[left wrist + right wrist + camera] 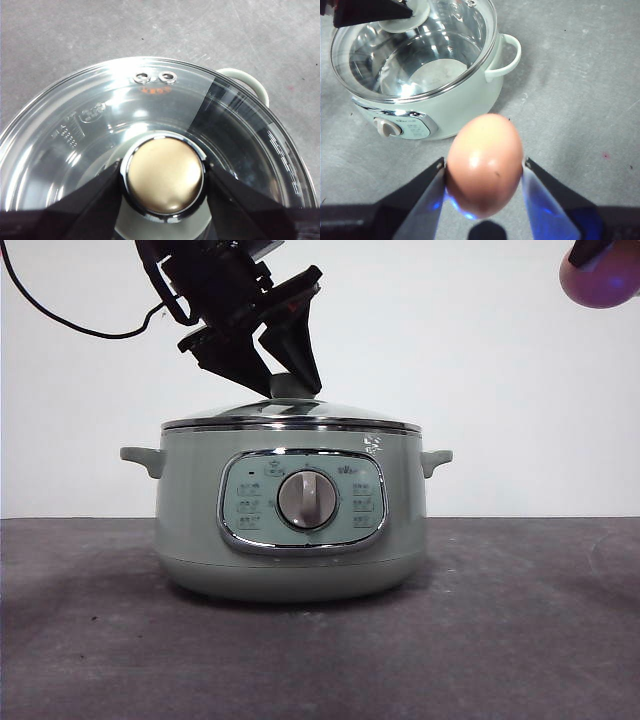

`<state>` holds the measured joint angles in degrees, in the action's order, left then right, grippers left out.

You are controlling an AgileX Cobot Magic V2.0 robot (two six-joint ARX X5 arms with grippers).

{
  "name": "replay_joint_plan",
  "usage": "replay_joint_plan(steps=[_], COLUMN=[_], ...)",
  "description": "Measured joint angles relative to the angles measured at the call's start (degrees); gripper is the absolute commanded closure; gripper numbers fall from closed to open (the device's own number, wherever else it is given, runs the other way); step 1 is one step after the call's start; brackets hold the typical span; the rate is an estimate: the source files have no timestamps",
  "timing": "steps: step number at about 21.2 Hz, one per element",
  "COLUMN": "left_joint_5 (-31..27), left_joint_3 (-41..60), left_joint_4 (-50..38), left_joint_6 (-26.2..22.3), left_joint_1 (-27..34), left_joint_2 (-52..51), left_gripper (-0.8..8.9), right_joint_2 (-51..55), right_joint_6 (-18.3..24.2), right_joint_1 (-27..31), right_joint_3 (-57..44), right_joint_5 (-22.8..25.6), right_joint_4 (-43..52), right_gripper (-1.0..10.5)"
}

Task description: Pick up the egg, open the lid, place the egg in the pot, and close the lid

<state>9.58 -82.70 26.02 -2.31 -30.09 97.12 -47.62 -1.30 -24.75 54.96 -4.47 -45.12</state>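
White wall behind, grey table below. The pot sits mid-table, lid on. Left gripper pinches the lid's knob. Right gripper clamps the egg aloft, off to the pot's side.

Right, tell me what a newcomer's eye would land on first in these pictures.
First, the large pale sage-green electric pot in the middle of the grey table, its domed clear-glass lid on. The left gripper has a jaw on each side of the lid's round knob. Off to the side and higher, the right gripper holds the small reddish-brown egg.
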Motion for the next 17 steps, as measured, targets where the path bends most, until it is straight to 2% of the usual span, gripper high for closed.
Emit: replay_joint_plan(steps=[6, 10, 14, 17], left_joint_5=[-0.1, -0.5, -0.9, -2.3], left_joint_3=[0.1, 0.3, 0.3, 0.3], left_joint_4=[0.9, 3.1, 7.4, 12.8], left_joint_6=[0.2, 0.7, 0.8, 0.9], left_joint_1=[0.0, 0.0, 0.0, 0.0], left_joint_2=[-1.5, -8.3, -17.2, -24.7], left_gripper=[8.22, 8.22, 8.22, 8.22], right_joint_2=[0.0, -1.6, -6.8, -15.1], right_joint_6=[0.0, 0.0, 0.0, 0.0], right_joint_1=[0.0, 0.0, 0.0, -0.3], right_joint_3=[0.0, 0.0, 0.5, 5.5], right_joint_5=[0.0, -0.3, -4.8, -7.3], right_joint_4=[0.2, 2.4, 8.7, 11.3], right_gripper=[9.6, 9.6, 9.6, 9.6])
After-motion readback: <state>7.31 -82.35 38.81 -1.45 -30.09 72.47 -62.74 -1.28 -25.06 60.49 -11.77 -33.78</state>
